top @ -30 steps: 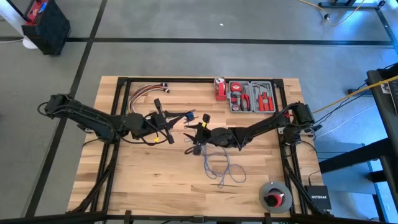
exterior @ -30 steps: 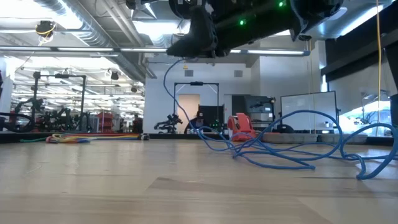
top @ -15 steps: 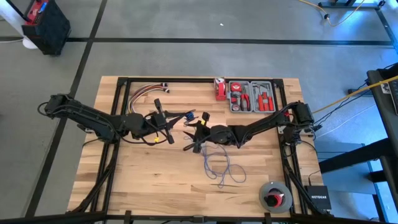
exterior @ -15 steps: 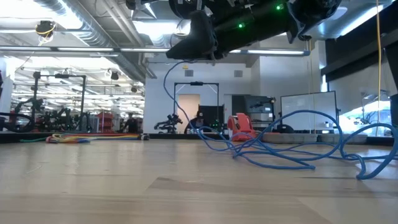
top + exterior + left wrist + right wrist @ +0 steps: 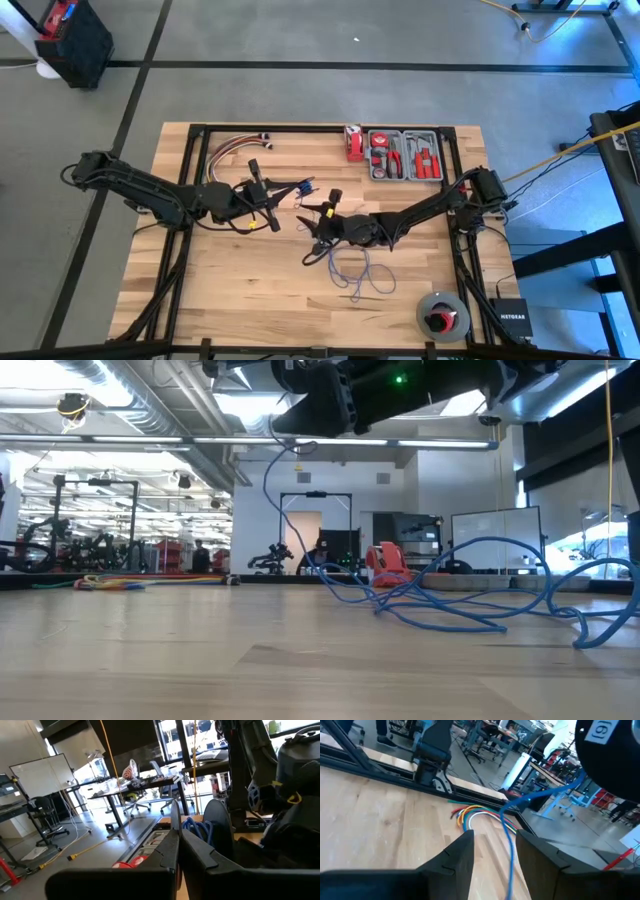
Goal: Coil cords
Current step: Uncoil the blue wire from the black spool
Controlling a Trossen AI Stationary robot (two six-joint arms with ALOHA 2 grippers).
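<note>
Most of the cords (image 5: 352, 270) sprawl uncoiled on the surface (image 5: 230, 290) beside your right pincer (image 5: 318, 240), jaws apart astride a strand, while your left pincer (image 5: 270, 208) holds a blue coil, closed.

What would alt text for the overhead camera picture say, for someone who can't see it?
Two dark robot arms meet mid-table over a thin blue cord lying in loose loops on the wooden table. A tray of red tools sits at the far edge.

"NETGEAR" on black box (image 5: 512, 321)
</note>
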